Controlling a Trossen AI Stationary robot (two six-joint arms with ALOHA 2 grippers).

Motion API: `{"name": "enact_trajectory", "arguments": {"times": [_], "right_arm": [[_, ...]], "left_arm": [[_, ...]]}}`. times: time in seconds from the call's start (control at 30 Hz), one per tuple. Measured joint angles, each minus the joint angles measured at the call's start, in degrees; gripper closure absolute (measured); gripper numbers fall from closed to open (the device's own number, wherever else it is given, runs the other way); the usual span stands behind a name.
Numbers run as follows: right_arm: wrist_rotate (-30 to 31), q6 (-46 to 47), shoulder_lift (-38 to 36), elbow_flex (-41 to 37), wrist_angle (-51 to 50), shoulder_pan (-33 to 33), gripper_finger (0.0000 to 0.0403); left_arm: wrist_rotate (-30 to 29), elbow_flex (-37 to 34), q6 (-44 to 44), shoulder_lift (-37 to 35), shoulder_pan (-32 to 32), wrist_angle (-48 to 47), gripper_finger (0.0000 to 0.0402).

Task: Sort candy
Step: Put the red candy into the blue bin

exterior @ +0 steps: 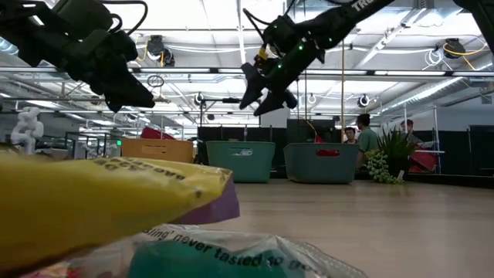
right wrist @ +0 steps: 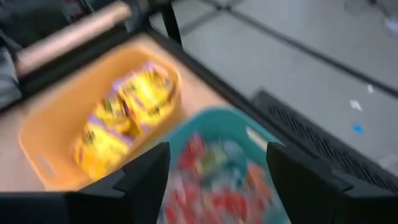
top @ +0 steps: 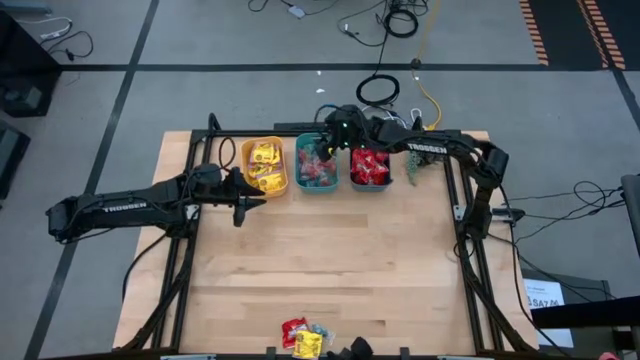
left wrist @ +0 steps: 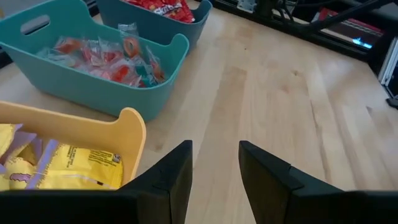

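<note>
above the middle teal plastic bin (top: pixel 318 166) of clear-wrapped pink sweets (left wrist: pixel 118 62): right gripper (top: pixel 338 128), released; left gripper (top: pixel 243 201) parted, empty, beside yellow bin (top: pixel 264 166).

A robotics lab: ceiling strip lights (exterior: pixel 224 50), cables (top: pixel 385 20) on floor.

The high view looks straight down from far above and takes in the whole table (top: pixel 330 270), with the three bins at the far edge and some candy at the near edge. The low view sits at table height at the near edge, very close to that candy (exterior: pixel 100 201), and faces the far bins. Each wrist view looks closely down on the yellow bin (left wrist: pixel 127 124) and the middle teal bin (right wrist: pixel 217 124), so both share these.
</note>
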Motion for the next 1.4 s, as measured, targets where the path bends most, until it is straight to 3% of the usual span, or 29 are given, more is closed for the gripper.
{"name": "enact_trajectory", "arguments": {"times": [0.17,0.27,0.5,0.67,0.9,1.0,1.1,1.23,1.4], "right_arm": [[0.02,0.01,-0.07,6.82,-18.85,0.00,0.0146],[0.04,0.17,-0.09,9.19,-26.05,0.36,0.0148],[0.00,3.65,-0.26,10.76,-33.83,3.51,0.0148],[0.48,6.96,-1.48,10.76,-38.01,6.92,0.0149],[6.80,13.19,-3.60,10.76,-45.22,13.22,0.0149],[10.97,15.49,-4.02,10.16,-46.98,17.06,0.0149],[11.04,17.25,-4.47,7.52,-47.38,20.94,0.0149],[12.36,24.03,-6.78,0.77,-46.71,26.15,0.0155],[15.59,36.91,-14.42,-9.91,-42.91,32.60,0.0170]], "left_arm": [[-0.55,0.13,1.15,0.00,-0.02,-0.17,0.0255],[-4.91,1.35,1.54,0.00,-0.02,-0.73,0.0249],[-17.19,4.96,2.86,0.00,-0.02,-0.88,0.0249],[-24.35,7.15,2.47,0.00,0.02,-6.52,0.0249],[-21.72,7.69,2.28,-0.09,-0.04,-7.20,0.0249],[-17.44,7.69,2.85,-0.43,-0.07,-7.65,0.0249],[-14.53,7.72,6.79,-0.42,-0.78,-7.58,0.0249],[-14.90,10.14,8.97,0.63,-4.06,-12.51,0.0249],[-21.44,17.54,11.08,7.02,-10.80,-23.17,0.0249]]}}
